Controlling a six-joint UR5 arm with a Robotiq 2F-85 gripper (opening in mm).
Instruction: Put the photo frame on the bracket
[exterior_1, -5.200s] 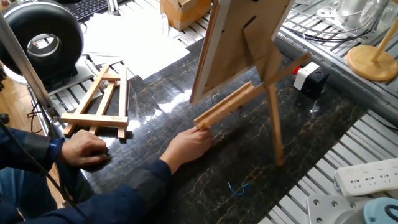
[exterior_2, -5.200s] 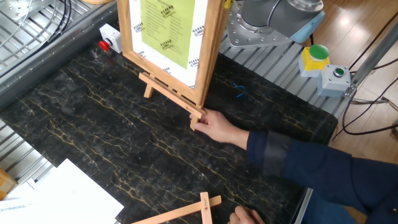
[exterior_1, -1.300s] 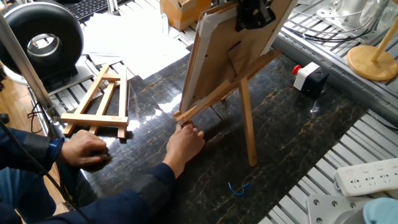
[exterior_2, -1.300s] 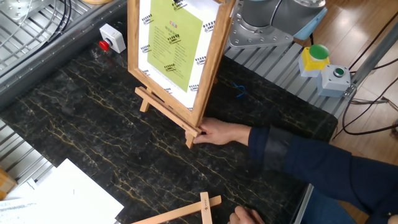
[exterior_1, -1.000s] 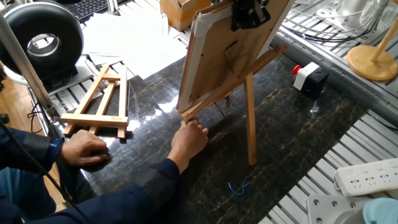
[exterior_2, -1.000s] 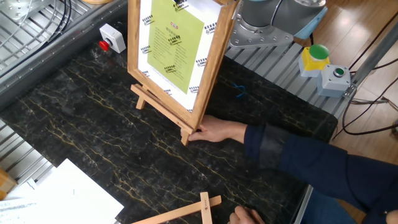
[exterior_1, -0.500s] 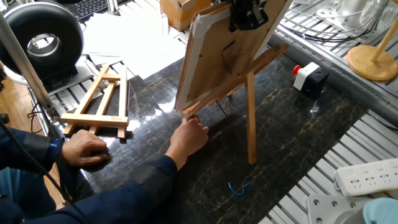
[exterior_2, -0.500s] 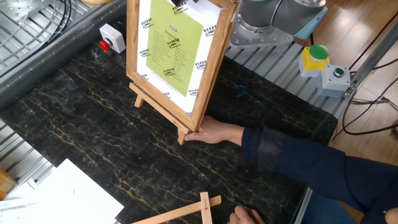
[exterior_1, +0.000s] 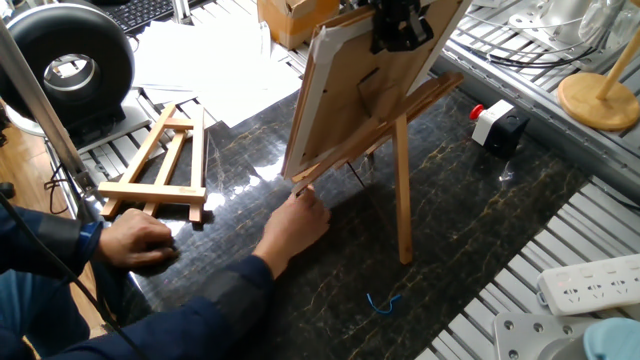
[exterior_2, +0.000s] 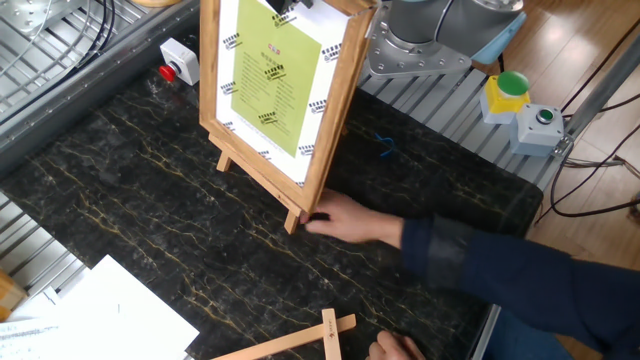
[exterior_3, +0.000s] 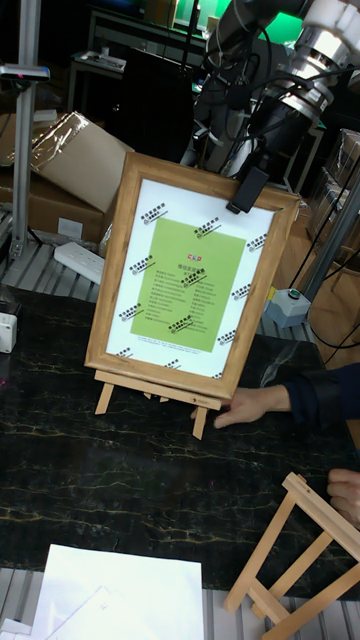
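The photo frame (exterior_3: 190, 275) has a wood border, a white mat and a green sheet; its brown back (exterior_1: 370, 85) faces one fixed view. It stands leaning on the bracket (exterior_1: 403, 200), its bottom edge on the ledge slat (exterior_2: 255, 175) (exterior_3: 150, 385). My black gripper (exterior_3: 245, 190) (exterior_1: 400, 25) is shut on the frame's top edge. A person's hand (exterior_1: 300, 215) (exterior_2: 350, 220) touches the ledge's near end.
A smaller A-shaped easel (exterior_1: 160, 165) (exterior_3: 300, 560) lies flat by the person's other hand. A red-button switch box (exterior_1: 497, 125) (exterior_2: 178, 62), white papers (exterior_1: 220, 70), a power strip (exterior_1: 590, 283) and a blue wire scrap (exterior_1: 382, 300) lie around the dark marble top.
The gripper has lowered the frame, held by its top edge. The frame has come down onto the ledge, and the bracket has shifted and turned a little across the table under the person's hand, which is still at the ledge's end.
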